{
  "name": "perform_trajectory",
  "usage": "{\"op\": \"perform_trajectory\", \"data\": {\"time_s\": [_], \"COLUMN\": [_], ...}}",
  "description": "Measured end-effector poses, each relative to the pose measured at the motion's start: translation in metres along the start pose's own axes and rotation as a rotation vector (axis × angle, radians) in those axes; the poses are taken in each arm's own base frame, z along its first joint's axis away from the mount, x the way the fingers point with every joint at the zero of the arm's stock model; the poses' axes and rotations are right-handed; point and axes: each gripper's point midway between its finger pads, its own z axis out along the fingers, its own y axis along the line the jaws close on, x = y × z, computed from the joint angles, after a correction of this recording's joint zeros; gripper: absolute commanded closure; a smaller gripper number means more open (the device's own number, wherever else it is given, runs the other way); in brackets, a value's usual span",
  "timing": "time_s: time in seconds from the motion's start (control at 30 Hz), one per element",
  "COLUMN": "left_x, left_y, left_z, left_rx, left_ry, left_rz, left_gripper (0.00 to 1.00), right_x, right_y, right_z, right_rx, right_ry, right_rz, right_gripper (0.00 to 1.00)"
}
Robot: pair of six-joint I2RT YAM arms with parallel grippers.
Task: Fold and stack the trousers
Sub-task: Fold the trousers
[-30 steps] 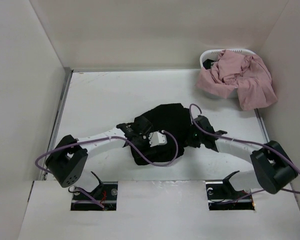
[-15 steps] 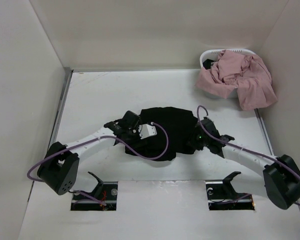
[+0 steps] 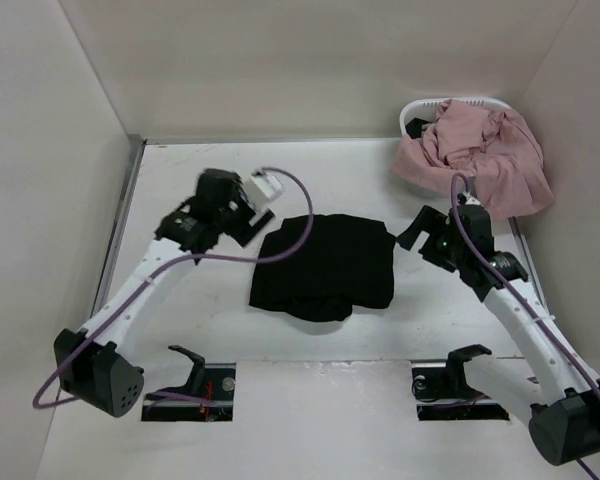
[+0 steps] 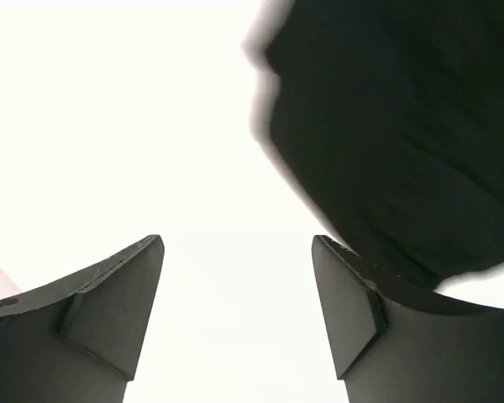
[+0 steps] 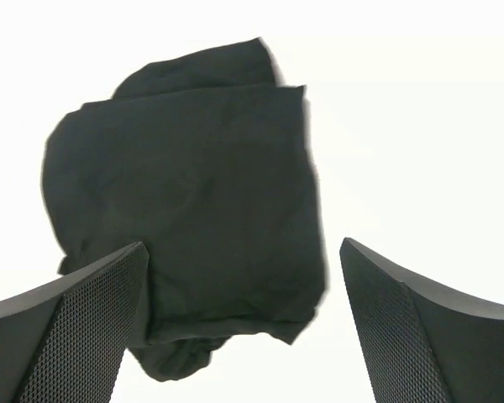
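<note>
The black trousers (image 3: 325, 265) lie on the white table as a folded, roughly square bundle, with a rumpled lump at the near edge. My left gripper (image 3: 252, 228) hovers just off their far-left corner, open and empty. In the left wrist view the left gripper (image 4: 235, 243) frames bare table, and the trousers (image 4: 386, 126) fill the upper right. My right gripper (image 3: 416, 228) hangs wide open just off their right edge. In the right wrist view the right gripper (image 5: 242, 245) has nothing between its fingers, and the trousers (image 5: 185, 185) lie below and beyond them.
A dusty-pink garment (image 3: 480, 155) spills out of a white basket (image 3: 420, 108) at the far right corner. Pale walls close the table on the left, back and right. Both arm bases sit at the near edge.
Both arms have drawn back from the trousers, left to the far left, right to the right. The right gripper opened and let the cloth go; the bundle now lies flatter.
</note>
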Motion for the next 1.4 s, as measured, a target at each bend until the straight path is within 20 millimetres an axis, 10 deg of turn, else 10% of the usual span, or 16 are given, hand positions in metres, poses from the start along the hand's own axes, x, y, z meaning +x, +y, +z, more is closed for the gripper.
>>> {"op": "perform_trajectory", "data": {"time_s": [0.13,0.33,0.57,1.4], "left_x": [-0.01,0.074,0.126,0.127], "left_y": [0.113,0.208,0.203,0.199], "left_z": [-0.062,-0.159,-0.161,-0.158], "left_rx": [-0.341,-0.809,-0.879,-0.877], "left_ry": [-0.145,-0.158,-0.09,-0.109], "left_rz": [-0.277,-0.616,-0.795,-0.853], "left_gripper": [0.24,0.23,0.23,0.23], "right_x": [-0.021,-0.051,-0.057,-0.056], "right_y": [-0.015,-0.055,-0.087,-0.091], "right_z": [-0.008,-0.024,-0.033,-0.036], "right_rx": [0.076,0.21,0.306,0.298], "right_ry": [-0.004,-0.057,-0.061,-0.044], "right_rz": [-0.057,-0.039,0.013,-0.047], "right_gripper": [0.0,0.0,0.0,0.0]}}
